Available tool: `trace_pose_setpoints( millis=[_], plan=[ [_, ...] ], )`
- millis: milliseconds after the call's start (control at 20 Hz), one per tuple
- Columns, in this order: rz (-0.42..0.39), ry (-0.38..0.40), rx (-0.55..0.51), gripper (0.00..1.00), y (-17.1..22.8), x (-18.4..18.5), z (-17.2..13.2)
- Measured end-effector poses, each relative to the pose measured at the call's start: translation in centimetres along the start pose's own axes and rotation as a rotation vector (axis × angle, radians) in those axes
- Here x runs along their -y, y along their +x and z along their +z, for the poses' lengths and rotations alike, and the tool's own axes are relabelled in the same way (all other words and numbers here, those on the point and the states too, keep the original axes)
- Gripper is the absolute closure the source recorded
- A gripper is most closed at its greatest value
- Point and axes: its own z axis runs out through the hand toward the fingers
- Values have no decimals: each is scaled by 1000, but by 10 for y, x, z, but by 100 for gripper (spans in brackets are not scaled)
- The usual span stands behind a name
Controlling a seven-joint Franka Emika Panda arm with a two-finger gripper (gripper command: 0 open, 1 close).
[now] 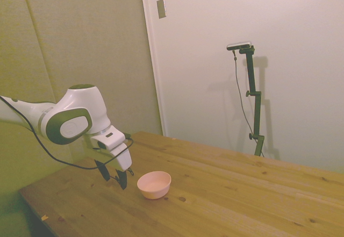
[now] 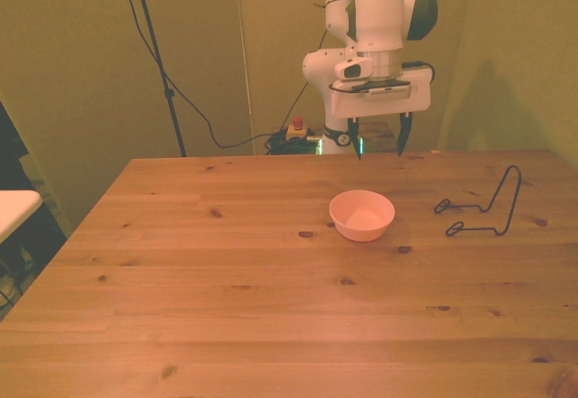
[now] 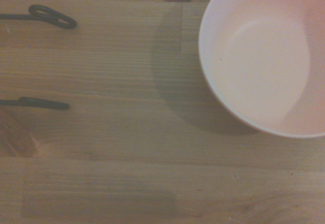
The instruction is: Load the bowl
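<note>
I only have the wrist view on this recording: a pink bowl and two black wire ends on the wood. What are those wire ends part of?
Observer: They are the feet of a thin black wire rack, standing on the wooden table toward the front view's right of the bowl, apart from it.
Operator: Is the end effector holding anything?
Observer: No. The end effector is open and empty, its fingers spread.
Operator: How does it sit relative to the bowl?
Observer: In the side view it hangs above the table just beside the bowl, on the arm's side, not touching it.
</note>
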Motion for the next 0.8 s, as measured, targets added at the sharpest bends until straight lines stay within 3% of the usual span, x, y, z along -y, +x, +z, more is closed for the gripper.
trace_pose_setpoints(
  millis=[250, 550, 800],
  plan=[
    [5, 10, -8, 0, 6, 6, -1],
    [76, 24, -58, 0, 39, 39, -5],
    [133, -20, -70, 0, 63, 69, 21]
  ],
)
